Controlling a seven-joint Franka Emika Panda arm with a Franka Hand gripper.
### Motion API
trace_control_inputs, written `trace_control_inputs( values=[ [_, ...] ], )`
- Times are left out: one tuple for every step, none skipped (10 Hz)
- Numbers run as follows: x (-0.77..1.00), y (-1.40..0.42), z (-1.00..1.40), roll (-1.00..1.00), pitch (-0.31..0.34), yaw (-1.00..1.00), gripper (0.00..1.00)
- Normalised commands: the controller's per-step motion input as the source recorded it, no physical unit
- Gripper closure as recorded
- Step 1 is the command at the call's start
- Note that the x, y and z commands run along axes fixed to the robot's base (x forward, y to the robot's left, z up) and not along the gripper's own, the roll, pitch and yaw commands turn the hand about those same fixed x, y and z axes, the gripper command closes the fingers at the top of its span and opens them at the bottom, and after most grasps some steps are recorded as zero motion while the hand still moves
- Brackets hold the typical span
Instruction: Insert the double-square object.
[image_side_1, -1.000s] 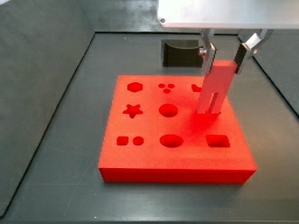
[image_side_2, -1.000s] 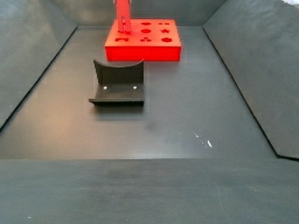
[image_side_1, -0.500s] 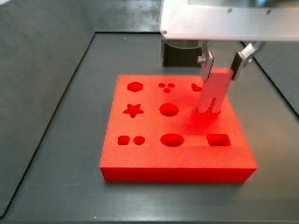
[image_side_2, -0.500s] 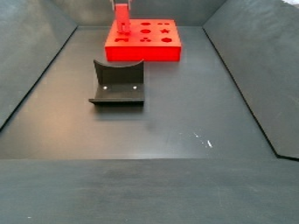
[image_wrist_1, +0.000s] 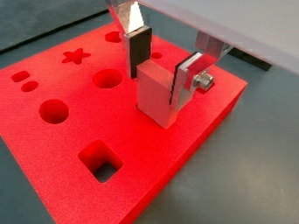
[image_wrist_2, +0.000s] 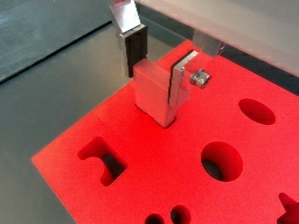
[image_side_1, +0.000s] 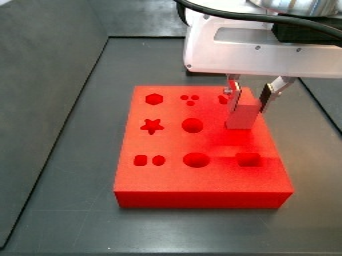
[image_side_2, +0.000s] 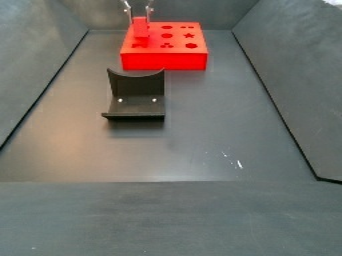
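Note:
The double-square object (image_wrist_1: 158, 98) is a slim red peg standing upright with its lower end in the big red board (image_wrist_1: 70, 122), near the board's edge. It also shows in the other wrist view (image_wrist_2: 155, 94) and in a side view (image_side_1: 242, 112). The gripper (image_wrist_1: 160, 83) stands straight above the board and is shut on the peg's upper part, one silver finger with a dark pad on each side. The gripper shows too in the other wrist view (image_wrist_2: 158, 77) and in a side view (image_side_1: 251, 98). In the far side view the gripper (image_side_2: 134, 10) is small above the board (image_side_2: 167, 58), and the peg is hard to make out.
The board has other shaped holes: a square (image_wrist_1: 103, 160), two round ones (image_wrist_1: 52, 110), a star (image_wrist_1: 76, 57). The dark fixture (image_side_2: 134, 95) stands on the floor in front of the board. The dark floor (image_side_2: 201, 170) has raised walls round it.
The gripper has come down with the peg. The peg stood tall above the board before; now much less of it shows above the board's surface.

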Motion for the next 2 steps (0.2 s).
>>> trace_control_inputs(
  values=[
    [-0.01,0.00,-0.01,0.00,-0.110,0.00,1.00],
    [0.00,0.00,0.00,0.00,0.000,0.00,1.00]
  ],
)
